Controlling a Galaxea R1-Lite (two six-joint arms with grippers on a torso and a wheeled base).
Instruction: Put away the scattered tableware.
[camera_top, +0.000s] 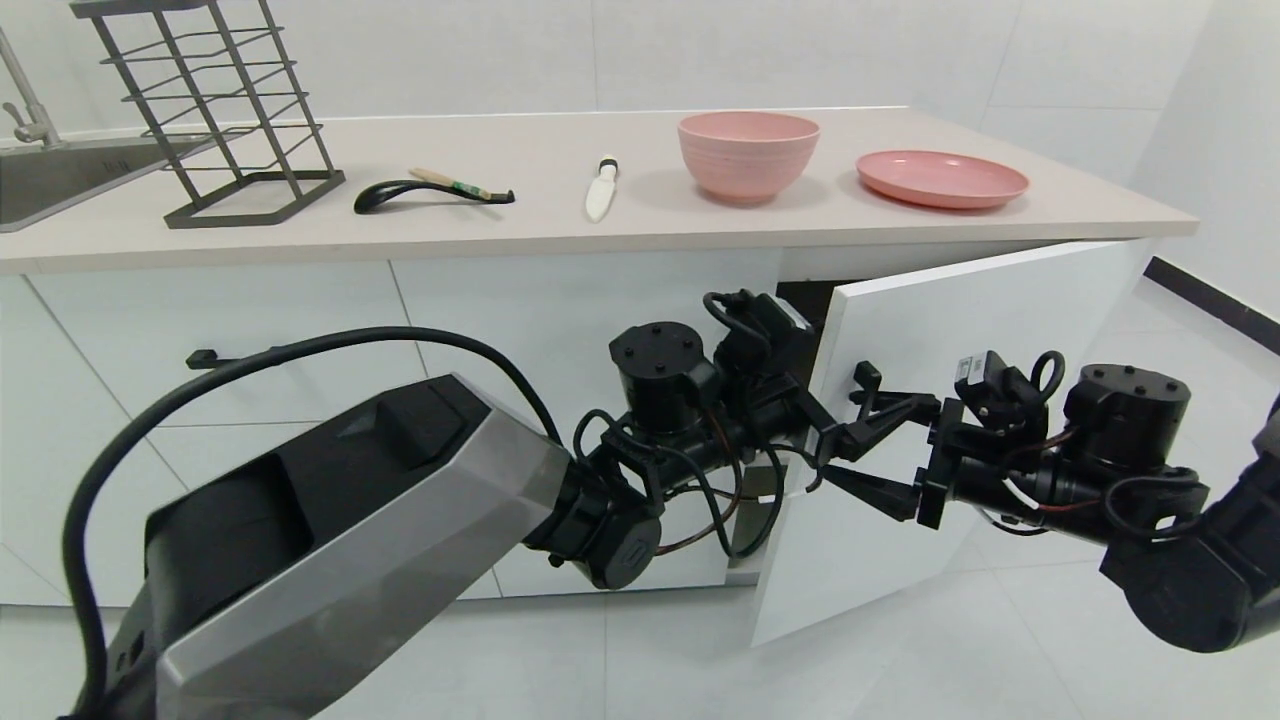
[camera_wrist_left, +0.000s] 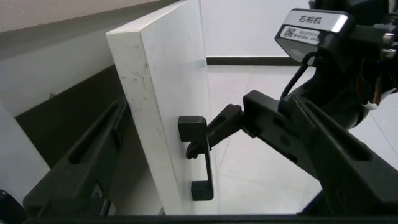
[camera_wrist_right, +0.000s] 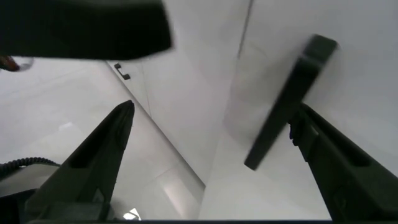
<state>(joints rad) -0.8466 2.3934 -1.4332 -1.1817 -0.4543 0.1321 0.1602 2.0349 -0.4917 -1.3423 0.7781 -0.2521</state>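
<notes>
- While the cabinet door (camera_top: 980, 330) under the counter's right end stands part open, all tableware lies on the counter (camera_top: 560, 228): pink bowl (camera_top: 748, 150) and pink plate (camera_top: 942, 178) toward the right end, white knife (camera_top: 601, 190) mid-counter, black spoon (camera_top: 400, 192) left of it, a wooden utensil (camera_top: 450, 182) lying against the spoon's handle.
- Handling, judged: bowl and plate look light, stiff and smooth, so pinch at the rim. Knife and spoon are slim and lie low, so grasp across the handle.
- Right gripper (camera_wrist_right: 211, 118): fingers apart, one touching the door handle (camera_wrist_left: 198, 155).
- Left gripper (camera_wrist_left: 186, 102): fingers apart, straddling the door's free edge, apparently not clamped.
- Wire rack (camera_top: 230, 110) toward the counter's left end, with the sink (camera_top: 60, 180) beyond it.
</notes>
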